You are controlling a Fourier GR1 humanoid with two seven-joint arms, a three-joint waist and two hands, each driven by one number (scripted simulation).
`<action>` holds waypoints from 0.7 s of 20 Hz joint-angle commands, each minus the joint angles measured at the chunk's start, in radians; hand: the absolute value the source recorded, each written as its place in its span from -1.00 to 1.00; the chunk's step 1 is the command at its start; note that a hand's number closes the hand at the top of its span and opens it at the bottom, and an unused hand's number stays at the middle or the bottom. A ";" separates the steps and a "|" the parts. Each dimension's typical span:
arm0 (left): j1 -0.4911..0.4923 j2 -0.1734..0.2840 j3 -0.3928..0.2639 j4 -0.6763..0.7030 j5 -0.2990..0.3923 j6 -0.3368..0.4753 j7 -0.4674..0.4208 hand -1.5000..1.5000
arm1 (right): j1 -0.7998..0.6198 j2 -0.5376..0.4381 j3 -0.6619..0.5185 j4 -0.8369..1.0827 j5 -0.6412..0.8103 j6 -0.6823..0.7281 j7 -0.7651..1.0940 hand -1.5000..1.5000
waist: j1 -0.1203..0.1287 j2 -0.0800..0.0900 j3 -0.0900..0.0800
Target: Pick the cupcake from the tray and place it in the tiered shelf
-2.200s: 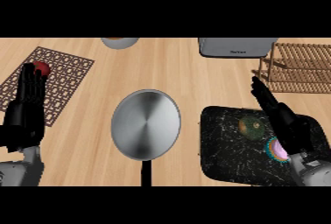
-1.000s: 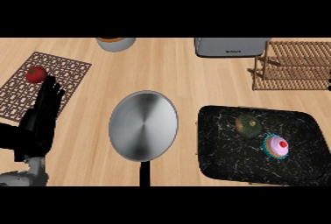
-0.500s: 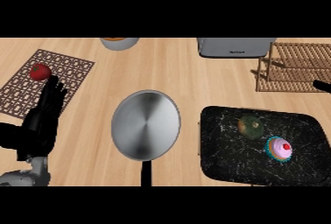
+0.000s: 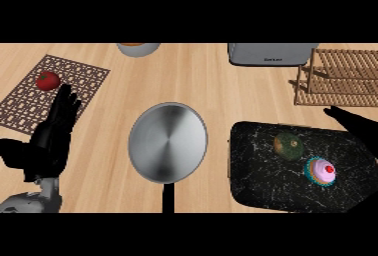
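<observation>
Now back in view beside tray (image 4: 251, 165): right robot hand (image 4: 356, 122), grip state indeterminable. Cupcake (image 4: 322, 171) unpicked. Left robot hand (image 4: 53, 137) open, resting left of tray.

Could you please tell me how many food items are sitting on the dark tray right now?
2: a cupcake with pink icing near the dark tray's right side, and a round greenish item just up and left of it. Nothing seems hidden.

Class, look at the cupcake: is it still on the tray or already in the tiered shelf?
On the tray. The cupcake sits on the dark tray, beside a greenish fruit; the tiered shelf holds nothing visible.
</observation>
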 commanded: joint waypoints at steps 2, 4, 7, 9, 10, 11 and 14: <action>-0.004 -0.010 -0.002 -0.003 -0.009 -0.011 0.002 0.00 | -0.009 0.045 0.126 0.088 0.184 0.042 0.050 -1.00 | 0.001 0.001 0.001; 0.011 -0.012 0.010 -0.013 -0.009 -0.015 -0.001 0.00 | -0.008 0.056 0.125 0.030 0.189 0.078 0.144 -1.00 | -0.006 -0.002 0.000; 0.050 -0.020 0.018 -0.095 -0.020 -0.008 0.044 0.00 | 0.062 0.127 0.091 0.074 0.278 0.043 0.050 -1.00 | -0.011 -0.004 0.001; -0.006 -0.057 0.030 0.093 -0.035 -0.027 -0.070 0.00 | 0.028 0.182 0.079 0.162 0.308 0.034 0.001 -1.00 | -0.014 -0.001 0.001; 0.046 -0.024 0.053 0.010 -0.022 -0.053 -0.029 0.00 | 0.097 0.148 0.035 0.110 0.311 0.061 -0.029 -1.00 | -0.015 -0.003 0.001; 0.004 -0.041 0.021 -0.033 -0.066 -0.006 0.054 0.00 | 0.095 0.163 0.032 0.133 0.333 0.063 -0.043 -1.00 | -0.015 -0.003 0.001; -0.015 -0.045 0.064 0.013 -0.055 -0.035 0.016 0.00 | 0.096 0.206 -0.010 0.133 0.330 0.110 -0.054 -1.00 | -0.015 -0.003 0.001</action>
